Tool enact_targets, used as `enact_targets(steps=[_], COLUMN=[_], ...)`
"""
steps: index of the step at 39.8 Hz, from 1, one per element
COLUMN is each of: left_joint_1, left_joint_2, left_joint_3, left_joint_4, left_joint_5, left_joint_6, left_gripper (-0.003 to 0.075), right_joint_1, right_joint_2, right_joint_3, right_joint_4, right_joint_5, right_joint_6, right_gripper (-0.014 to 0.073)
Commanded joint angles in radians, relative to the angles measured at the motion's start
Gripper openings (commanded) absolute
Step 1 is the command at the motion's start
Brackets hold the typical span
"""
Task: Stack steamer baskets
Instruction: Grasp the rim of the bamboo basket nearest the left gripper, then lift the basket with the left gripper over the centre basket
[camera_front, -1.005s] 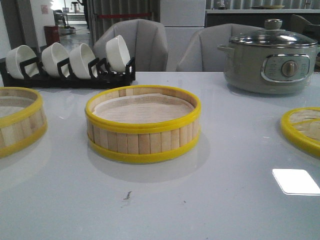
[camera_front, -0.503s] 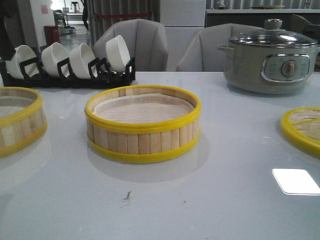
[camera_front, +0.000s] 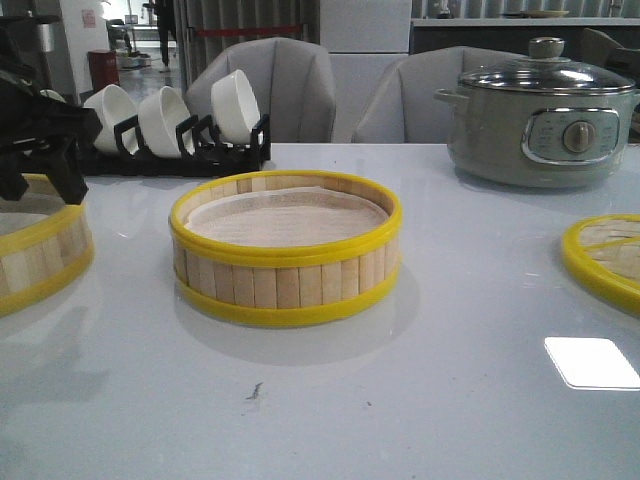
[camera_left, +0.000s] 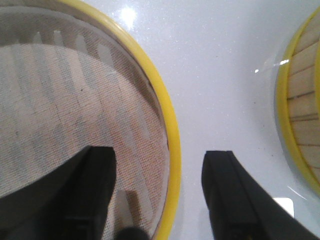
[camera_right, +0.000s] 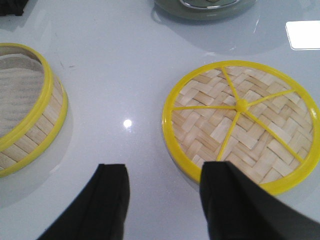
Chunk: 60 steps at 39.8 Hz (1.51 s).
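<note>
Left claw spread wide, straddling the left basket's yellow rim; right claw likewise released beside the lid. Risky: thin-wall pinch, likely tilting or slipping when lifted.

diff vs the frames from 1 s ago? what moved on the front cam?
The left gripper has come into the front view from the left, over the left steamer basket; the wrist view shows it open, straddling that basket's rim, one finger inside, one outside. It now hides the leftmost bowl. Nothing grasped yet. Unchanged: middle steamer basket, lid, electric pot. The right gripper is open near the lid.
</note>
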Motion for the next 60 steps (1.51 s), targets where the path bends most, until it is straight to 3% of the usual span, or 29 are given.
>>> enact_targets(steps=[1,13,17,19,24,27,38,51,60], left_joint_1=[-0.006,-0.006,-0.006,-0.006,-0.006,-0.006,-0.054,-0.257,-0.419], left_joint_2=[-0.012,0.065,0.077,0.077,0.075,0.074,0.073,0.073,0.073], left_joint_3=[-0.052,-0.056,-0.056,-0.056,-0.063,-0.072,-0.214,-0.42,-0.448], left_joint_4=[-0.012,-0.012,-0.012,-0.012,-0.012,-0.012,-0.012,-0.012,-0.012], left_joint_5=[-0.047,-0.033,-0.024,-0.024,-0.028,-0.023,0.069,0.155,0.132], left_joint_6=[-0.005,-0.005,-0.005,-0.005,-0.005,-0.005,-0.005,-0.005,-0.005], left_gripper=[0.0443,0.044,0.0401,0.0341,0.0071,0.0104,0.0085,0.0085,0.0085], right_joint_1=[-0.001,-0.001,-0.001,-0.001,-0.001,-0.001,-0.001,-0.001,-0.001], right_joint_2=[-0.005,-0.005,-0.005,-0.005,-0.005,-0.005,-0.005,-0.005,-0.005], right_joint_3=[-0.036,-0.036,-0.036,-0.036,-0.036,-0.036,-0.036,-0.036,-0.036], right_joint_4=[0.0,0.0,0.0,0.0,0.0,0.0,0.0,0.0,0.0], right_joint_5=[-0.077,-0.077,-0.077,-0.077,-0.077,-0.077,-0.077,-0.077,-0.077], right_joint_6=[-0.007,-0.007,-0.007,-0.007,-0.007,-0.007,-0.007,-0.007,-0.007], right_gripper=[0.0446,0.0446,0.0446,0.0446,0.0446,0.0446,0.0446,0.0446,0.0446])
